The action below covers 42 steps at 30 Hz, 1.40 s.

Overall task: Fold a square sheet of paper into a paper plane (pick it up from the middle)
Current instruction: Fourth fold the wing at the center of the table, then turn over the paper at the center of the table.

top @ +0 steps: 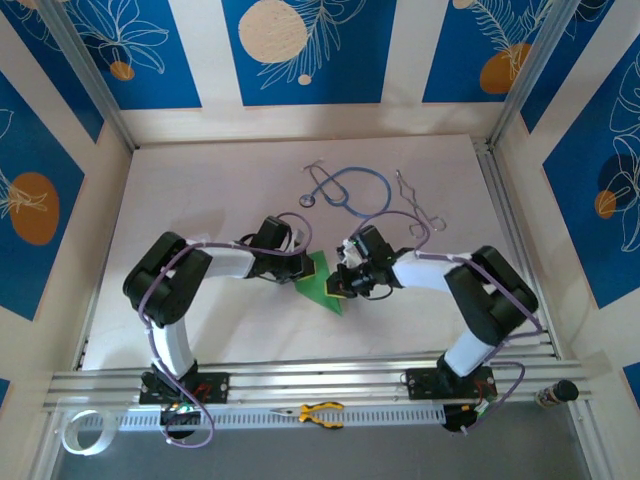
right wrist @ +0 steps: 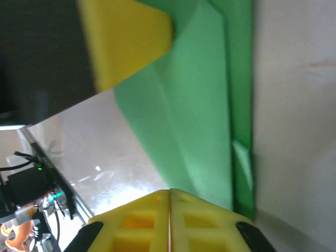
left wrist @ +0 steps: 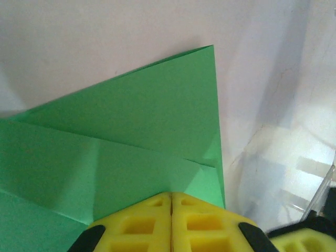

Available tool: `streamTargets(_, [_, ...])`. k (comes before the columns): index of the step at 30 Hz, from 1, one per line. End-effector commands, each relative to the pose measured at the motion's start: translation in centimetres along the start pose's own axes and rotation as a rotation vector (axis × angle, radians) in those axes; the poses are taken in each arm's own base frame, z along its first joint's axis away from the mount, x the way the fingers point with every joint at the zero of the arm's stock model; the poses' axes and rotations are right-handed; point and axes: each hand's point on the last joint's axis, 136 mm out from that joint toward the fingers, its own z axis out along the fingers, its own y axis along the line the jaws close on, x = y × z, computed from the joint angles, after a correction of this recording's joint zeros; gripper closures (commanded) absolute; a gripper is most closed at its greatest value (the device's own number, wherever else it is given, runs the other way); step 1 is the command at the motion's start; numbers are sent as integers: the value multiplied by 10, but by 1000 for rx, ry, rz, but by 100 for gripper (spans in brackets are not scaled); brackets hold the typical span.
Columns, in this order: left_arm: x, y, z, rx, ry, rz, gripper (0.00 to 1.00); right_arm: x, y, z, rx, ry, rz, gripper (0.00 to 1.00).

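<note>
**A:** Obs: the square sheet of paper (top: 322,283) lies mid-table (top: 200,190), between the two arms and to the near side of the blue stethoscope (top: 347,190). It is partly folded, with overlapping flaps and a sharp corner at the near end. It is not yet a dart

**B:** Claws?

**A:** The left gripper (left wrist: 171,195) has its yellow fingers pressed together with no gap, and the tips sit on the left part of the folded sheet. The right gripper (right wrist: 169,191) is nearly shut, at the sheet's right edge. I cannot tell whether either one nips a layer or only bears down on top

**B:** Step in hand, as you judge it?

**A:** Probably setting a crease. One claw anchors the paper while the other runs along the fold

**B:** How to do it well?

**A:** Three notes
1. Keep the anchoring tips squarely on the layers so the stack cannot slide, since the paper is thin and smooth against the table
2. Drag the creasing tips along the fold line, not across it, with light, even pressure. Too much may buckle or tear the flap
3. Check that the upper edge lines up with the edge beneath it before pressing. A skewed crease here would likely throw off the centre line later

**B:** Risk?

**A:** The two claws sit close together, so a sweep should run away from the other's fingers
</note>
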Motion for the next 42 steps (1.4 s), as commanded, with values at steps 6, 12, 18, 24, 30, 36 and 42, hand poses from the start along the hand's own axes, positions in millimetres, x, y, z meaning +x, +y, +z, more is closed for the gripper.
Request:
streamTargets(6, [7, 10, 2, -13, 29, -34, 91, 27, -20, -27, 32, -36, 244, 78])
streamTargets(12, [11, 12, -1, -20, 35, -41, 91, 47, -21, -23, 15, 43, 281, 72])
streamTargets(18, [9, 11, -3, -23, 29, -43, 91, 60, -23, -14, 31, 102, 291, 71])
streamTargets(24, [7, 9, -3, -24, 30, -40, 91, 65, -30, -8, 69, 121, 287, 71])
streamTargets(30, [7, 8, -3, -22, 29, -42, 91, 66, -35, -3, 88, 130, 283, 71])
streamTargets(36, [7, 8, -4, -23, 25, -44, 91, 66, -35, -13, 118, 80, 254, 71])
streamTargets(42, [7, 6, -3, -10, 26, -53, 91, 69, -41, -7, 127, 94, 270, 71])
